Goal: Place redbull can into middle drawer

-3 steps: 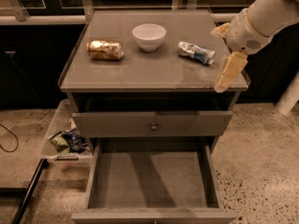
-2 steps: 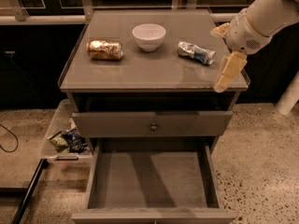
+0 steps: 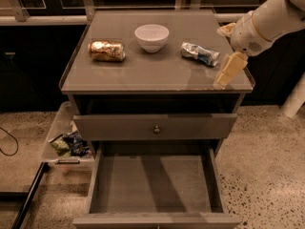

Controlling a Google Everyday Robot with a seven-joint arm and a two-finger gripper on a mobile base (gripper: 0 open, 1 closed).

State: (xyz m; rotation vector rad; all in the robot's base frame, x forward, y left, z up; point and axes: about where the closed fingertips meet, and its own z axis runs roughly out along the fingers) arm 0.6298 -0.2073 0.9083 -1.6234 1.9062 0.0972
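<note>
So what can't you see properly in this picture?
Camera view:
- The claw, at the cabinet top's right edge beside the redbull can: its arm runs off the top-right corner.
- The redbull can's label: too small to read.
- The middle drawer: front cut by the bottom edge.
- The bin on the floor, left: packet labels too small to read.

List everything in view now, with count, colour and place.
round white bowl: one, upright, back middle of the grey cabinet top
dented slim silver-and-blue redbull can: one, lying on the top, right of the bowl
fat shiny gold-orange can: one, lying on the top, left of the bowl
grey-brown wooden middle drawer: one, pulled open, floor bare
flat drawer front with round knob: one, grey-brown, shut, above it
clear plastic bin: one, on the floor left, holding packets
gripper: one, cream-yellow, over the top's front right corner, clear of the can
</note>
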